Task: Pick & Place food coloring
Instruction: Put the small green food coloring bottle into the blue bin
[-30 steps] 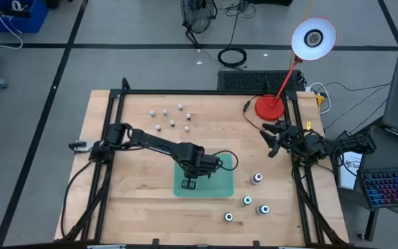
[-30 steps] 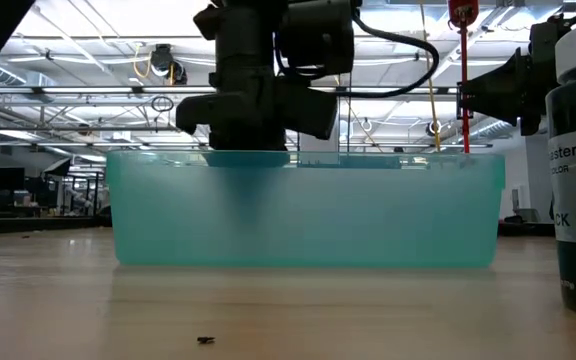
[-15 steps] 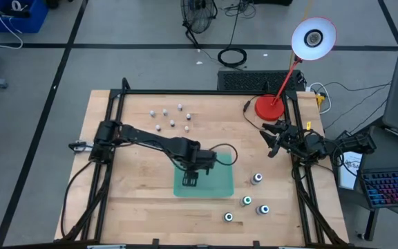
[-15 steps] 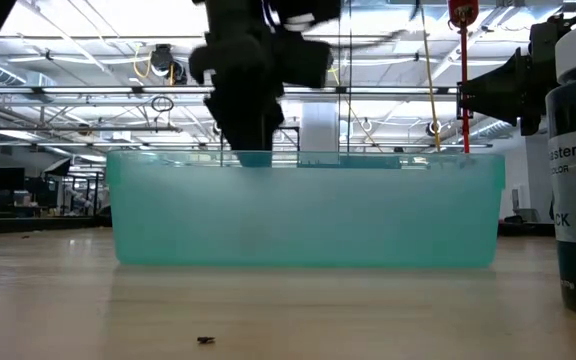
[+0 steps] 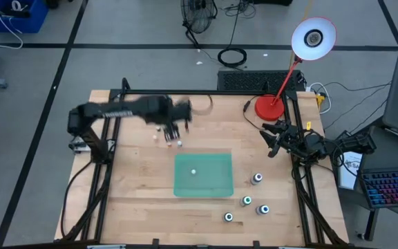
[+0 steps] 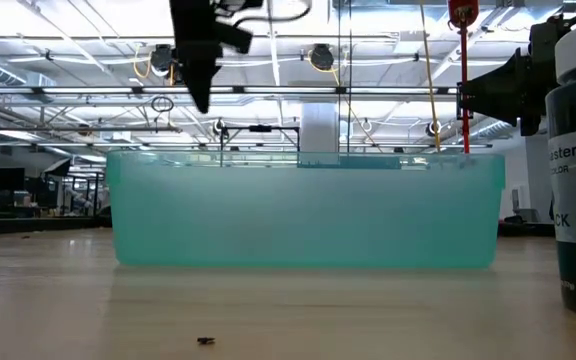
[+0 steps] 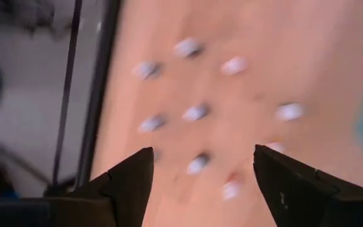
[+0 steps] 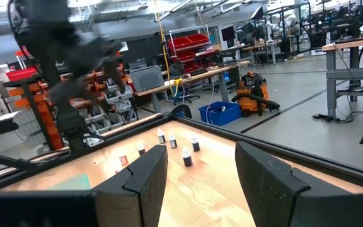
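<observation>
Okay, one small bottle point(image 5: 193, 171) now sits in the green tray point(image 5: 216, 185), my left gripper point(image 5: 173, 131) has swung back wide-open and empty over the white bottles point(image 5: 166, 135), and the right gripper point(image 5: 273, 144) waits part-open at the table edge.

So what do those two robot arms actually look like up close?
Both arms are dark, nearly black, built from jointed segments. The left gripper and right gripper each end in two chunky, angular black fingers. A thin cable loops off the left arm.
</observation>
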Robot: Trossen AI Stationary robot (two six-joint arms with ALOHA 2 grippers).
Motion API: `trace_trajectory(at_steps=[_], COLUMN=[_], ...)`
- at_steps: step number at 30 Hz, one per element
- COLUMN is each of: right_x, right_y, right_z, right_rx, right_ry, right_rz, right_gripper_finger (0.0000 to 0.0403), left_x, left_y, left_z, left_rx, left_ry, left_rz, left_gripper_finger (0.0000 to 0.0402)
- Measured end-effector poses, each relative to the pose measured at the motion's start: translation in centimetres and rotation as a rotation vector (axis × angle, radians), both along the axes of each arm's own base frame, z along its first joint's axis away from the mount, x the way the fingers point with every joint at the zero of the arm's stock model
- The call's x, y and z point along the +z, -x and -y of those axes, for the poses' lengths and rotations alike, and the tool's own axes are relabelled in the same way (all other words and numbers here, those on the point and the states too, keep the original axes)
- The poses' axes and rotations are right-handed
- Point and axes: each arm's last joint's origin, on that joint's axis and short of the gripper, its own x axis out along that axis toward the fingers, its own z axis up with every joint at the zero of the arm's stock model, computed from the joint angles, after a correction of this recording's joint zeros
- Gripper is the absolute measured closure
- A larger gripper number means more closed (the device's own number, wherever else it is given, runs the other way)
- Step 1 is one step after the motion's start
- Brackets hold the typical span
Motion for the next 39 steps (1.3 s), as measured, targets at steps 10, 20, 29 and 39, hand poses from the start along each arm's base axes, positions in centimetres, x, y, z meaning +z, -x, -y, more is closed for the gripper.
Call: trace_trajectory(at_steps=[10,20,29,39], right_x=[0.0,0.0,0.0,0.0], right_y=[0.0,0.0,0.0,0.0], right_z=[0.0,0.0,0.0,0.0], right_rx=[0.0,0.0,0.0,0.0], right_ry=[0.0,0.0,0.0,0.0], right_rz=[0.0,-0.001,0.0,-0.001], right_gripper_finger=[0.0227,0.0227,0.0227,0.0227], left_x=[-3.5,-9.0,-12.0,-13.8], left_y=[8.7,11.6,11.5,12.1], left_z=[-10.3,-10.7,-10.5,-11.2], left_rx=[0.391,0.505,0.459,0.482], left_ry=[0.061,0.2,0.227,0.15], left_rz=[0.13,0.154,0.256,0.319], left_gripper_finger=[0.0173,0.0169,0.0163,0.0179])
